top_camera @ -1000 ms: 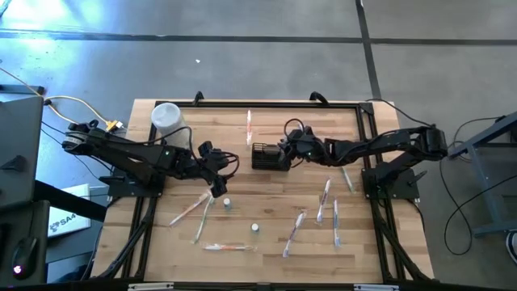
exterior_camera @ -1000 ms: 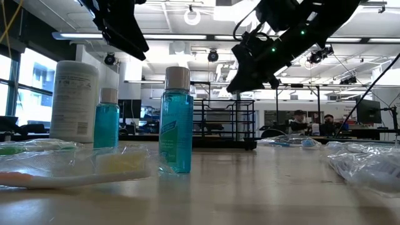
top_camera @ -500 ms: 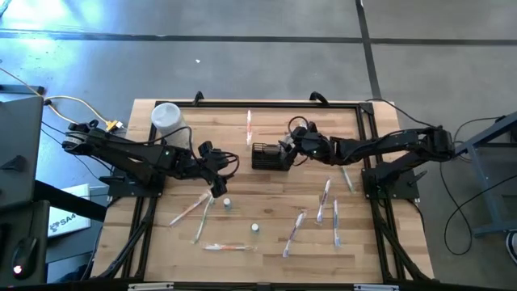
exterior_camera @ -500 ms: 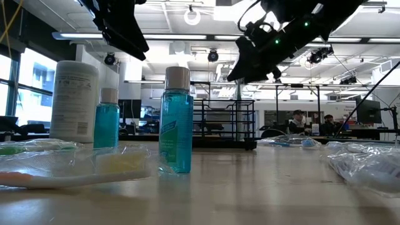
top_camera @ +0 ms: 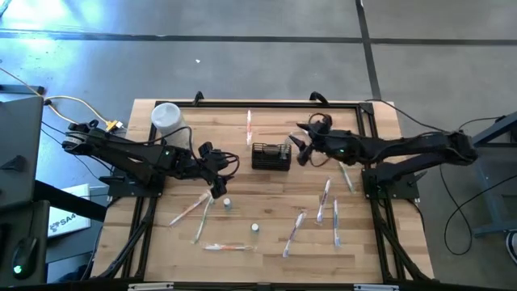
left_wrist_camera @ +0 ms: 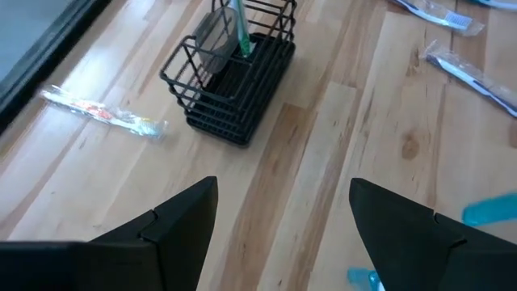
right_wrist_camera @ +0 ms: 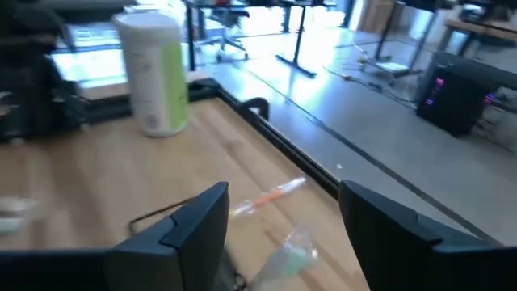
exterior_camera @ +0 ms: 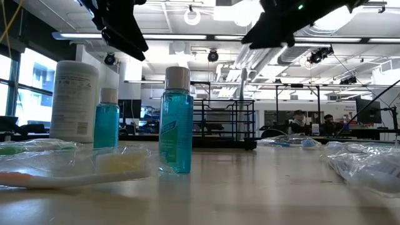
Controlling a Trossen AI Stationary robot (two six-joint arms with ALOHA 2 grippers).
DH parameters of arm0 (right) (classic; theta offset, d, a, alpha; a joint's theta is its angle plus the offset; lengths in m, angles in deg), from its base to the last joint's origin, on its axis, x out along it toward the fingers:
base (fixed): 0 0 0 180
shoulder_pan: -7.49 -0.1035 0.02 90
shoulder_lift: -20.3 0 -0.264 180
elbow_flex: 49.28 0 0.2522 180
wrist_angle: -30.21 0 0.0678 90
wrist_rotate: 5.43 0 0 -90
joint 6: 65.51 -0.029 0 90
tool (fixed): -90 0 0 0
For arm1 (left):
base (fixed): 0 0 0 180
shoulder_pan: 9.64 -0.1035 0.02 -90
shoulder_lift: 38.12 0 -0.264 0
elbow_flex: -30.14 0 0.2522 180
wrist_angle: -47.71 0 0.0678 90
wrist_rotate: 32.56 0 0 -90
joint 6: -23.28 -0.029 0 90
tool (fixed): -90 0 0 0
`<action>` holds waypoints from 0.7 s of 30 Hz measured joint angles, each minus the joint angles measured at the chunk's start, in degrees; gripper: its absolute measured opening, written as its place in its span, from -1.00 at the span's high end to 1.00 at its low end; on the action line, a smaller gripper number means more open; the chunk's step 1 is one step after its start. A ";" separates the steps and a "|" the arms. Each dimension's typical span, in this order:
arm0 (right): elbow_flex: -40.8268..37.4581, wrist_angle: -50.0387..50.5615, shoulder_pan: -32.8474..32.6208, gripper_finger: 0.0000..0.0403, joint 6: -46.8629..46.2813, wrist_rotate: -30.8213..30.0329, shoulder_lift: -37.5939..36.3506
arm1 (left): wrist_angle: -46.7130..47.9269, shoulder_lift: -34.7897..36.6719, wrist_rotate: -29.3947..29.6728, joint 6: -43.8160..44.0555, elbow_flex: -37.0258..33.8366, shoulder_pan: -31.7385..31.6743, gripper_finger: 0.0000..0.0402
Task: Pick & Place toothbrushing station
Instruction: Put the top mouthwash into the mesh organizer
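the white cylindrical container (top_camera: 166,117) stands at the far left corner of the wooden table (top_camera: 266,234). just right of it and nearer the middle, the left gripper (top_camera: 229,162) hangs above the boards with its two fingers spread wide and nothing between them, the caddy lying ahead of it in its wrist view. below it lie wrapped toothbrushes (top_camera: 194,208) and two small blue bottles (top_camera: 227,203), which the low view shows upright beside the container. at the table's middle the toothbrushing station (top_camera: 271,156), a black wire-mesh caddy, sits upright on the wood with something pale and green standing inside it (left_wrist_camera: 230,32); a wrapped toothbrush (top_camera: 249,125) lies just behind it. to its right the right gripper (top_camera: 297,145) is clear of the caddy, fingers parted, holding nothing. further right more wrapped toothbrushes (top_camera: 327,198) are scattered.
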 joint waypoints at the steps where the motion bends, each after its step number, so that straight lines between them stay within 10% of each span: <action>1: 0.00 2.23 -0.71 -0.14 0.22 0.13 -1.45 | -0.01 0.00 -0.11 0.21 0.00 -0.01 -0.39; 6: 0.01 16.09 -4.42 -0.14 -3.12 1.73 -7.49 | -0.04 0.00 -0.58 0.41 0.00 0.00 -0.39; 21: 0.02 38.39 -13.24 -0.14 -14.87 36.24 -6.74 | -0.54 0.00 -0.84 0.52 0.00 0.01 -0.39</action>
